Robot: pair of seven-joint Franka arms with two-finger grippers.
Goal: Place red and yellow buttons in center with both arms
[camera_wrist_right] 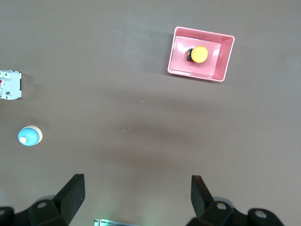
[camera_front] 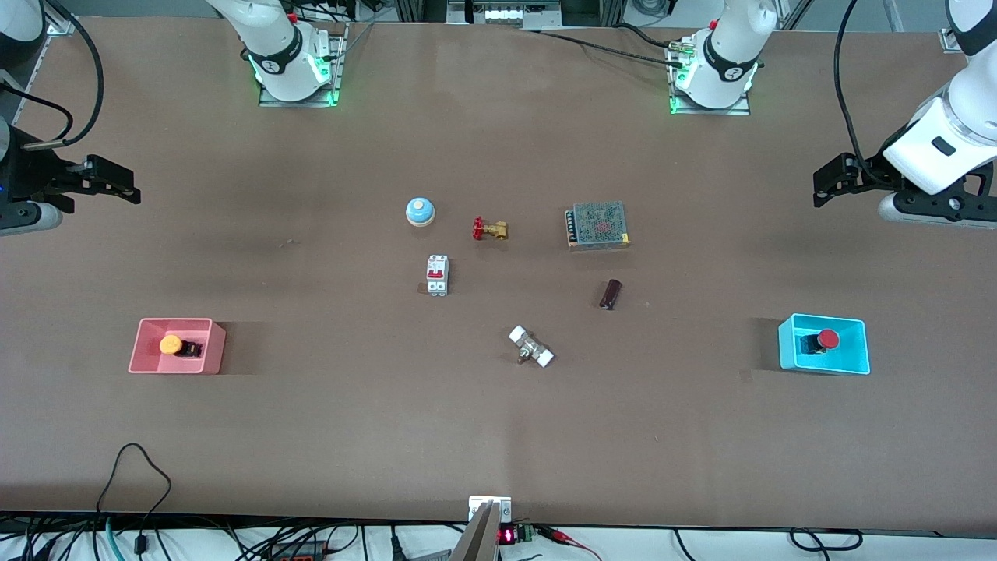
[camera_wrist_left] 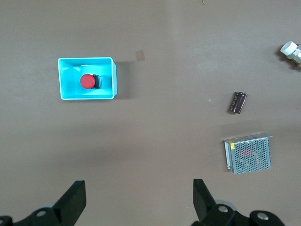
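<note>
Tabletop: we see a plain matte brown tabletop (camera_front: 498, 436), its middle already crowded with parts.
Left arm: we find the black two-finger left gripper (camera_wrist_left: 139, 200) up over bare table at its own end, fingers spread wide, holding nothing.
Right arm: the black two-finger right gripper (camera_wrist_right: 137, 195) hangs likewise at its end, fingers apart, empty.
Bins: the cyan square bin (camera_front: 857, 360) holds the round red-capped button (camera_front: 827, 339); the pink square bin (camera_front: 148, 360) holds the round yellow-orange-capped button (camera_front: 170, 344).
Risk, walls: we judge a finger may catch a bin wall and drag the bin.
Risk, centre: the perforated metal power supply (camera_front: 598, 225), white circuit breaker (camera_front: 437, 276), pale blue dome bell (camera_front: 420, 210) and brass valve with red handle (camera_front: 489, 228) leave scant room; a button set down could knock one.
Room: cables trail along the table edge nearest the front camera.
</note>
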